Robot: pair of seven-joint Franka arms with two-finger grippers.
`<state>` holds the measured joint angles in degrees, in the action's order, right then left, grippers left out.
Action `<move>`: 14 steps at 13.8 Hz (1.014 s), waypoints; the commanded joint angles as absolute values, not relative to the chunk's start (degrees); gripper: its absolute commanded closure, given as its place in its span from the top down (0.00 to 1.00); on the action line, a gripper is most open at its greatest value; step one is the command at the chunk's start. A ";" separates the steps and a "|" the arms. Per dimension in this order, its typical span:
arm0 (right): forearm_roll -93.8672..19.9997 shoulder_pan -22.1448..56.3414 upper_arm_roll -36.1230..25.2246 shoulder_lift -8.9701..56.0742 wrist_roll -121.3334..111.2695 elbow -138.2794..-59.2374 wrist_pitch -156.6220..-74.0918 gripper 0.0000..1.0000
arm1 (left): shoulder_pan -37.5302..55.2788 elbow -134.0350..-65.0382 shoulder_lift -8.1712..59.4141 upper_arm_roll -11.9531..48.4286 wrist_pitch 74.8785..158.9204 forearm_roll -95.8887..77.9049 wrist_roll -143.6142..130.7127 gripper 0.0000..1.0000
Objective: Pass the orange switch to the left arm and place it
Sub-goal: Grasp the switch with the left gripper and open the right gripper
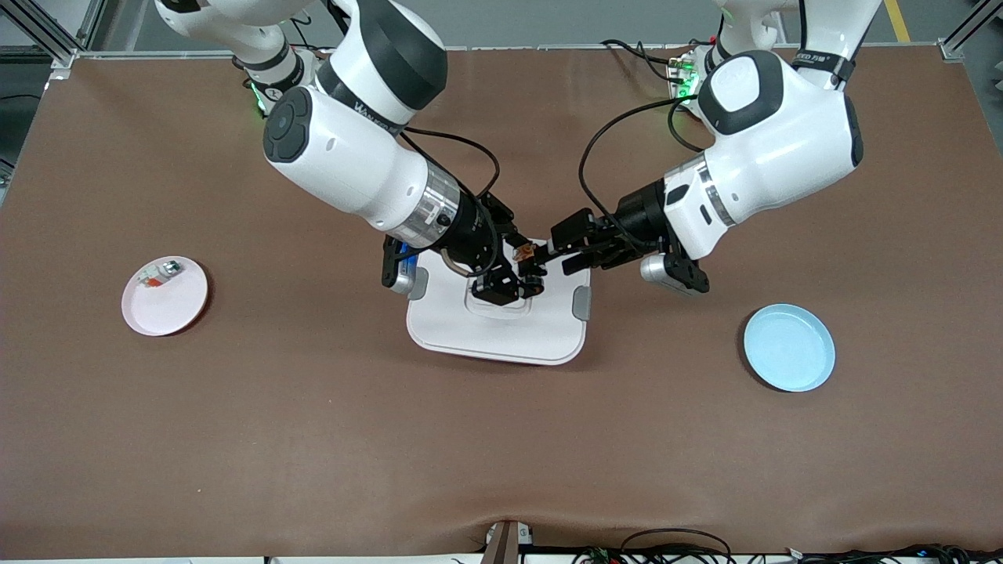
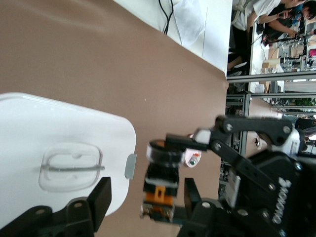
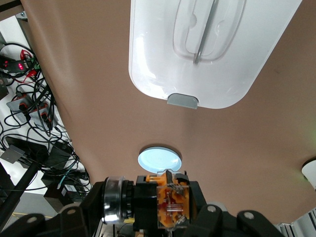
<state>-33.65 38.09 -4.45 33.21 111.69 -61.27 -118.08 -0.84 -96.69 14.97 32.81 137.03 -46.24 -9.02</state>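
Over the box [image 1: 497,325], right pincer [image 1: 523,270] pinches the half-hidden orange switch [image 1: 523,252]; left pincer [image 1: 548,254] spread around it, grip unclear.

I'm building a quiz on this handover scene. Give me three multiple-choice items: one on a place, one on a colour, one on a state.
1. The orange switch is
A. on the pink plate
B. held above the box
C. in the blue plate

2. The plate toward the left arm's end of the table is
A. blue
B. green
C. pink

3. The right gripper is
A. shut on the switch
B. open over the pink plate
C. resting on the table

Key:
1 B, the switch hangs between both grippers over the box.
2 A, the blue plate lies there; the pink plate lies toward the right arm's end.
3 A, the right gripper has its fingers clamped on the switch, with the left gripper meeting it.
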 commanded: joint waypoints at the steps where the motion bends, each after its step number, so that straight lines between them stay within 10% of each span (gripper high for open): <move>1: -34.72 38.14 -4.39 34.89 114.69 -58.80 -117.86 0.00 | 1.23 -95.71 16.17 33.13 141.05 -47.46 -7.30 0.66; 8: -34.72 38.50 -4.31 35.60 115.49 -58.01 -117.86 0.00 | 2.46 -95.80 16.61 33.13 141.59 -46.58 -7.21 0.54; 14: -34.72 38.41 -3.78 35.60 115.40 -57.92 -117.95 0.00 | 2.81 -95.71 17.23 32.96 141.77 -45.97 -7.03 0.02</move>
<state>-33.72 38.17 -4.30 34.13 114.25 -60.47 -118.01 2.31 -96.72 16.66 32.65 140.95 -46.11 -6.99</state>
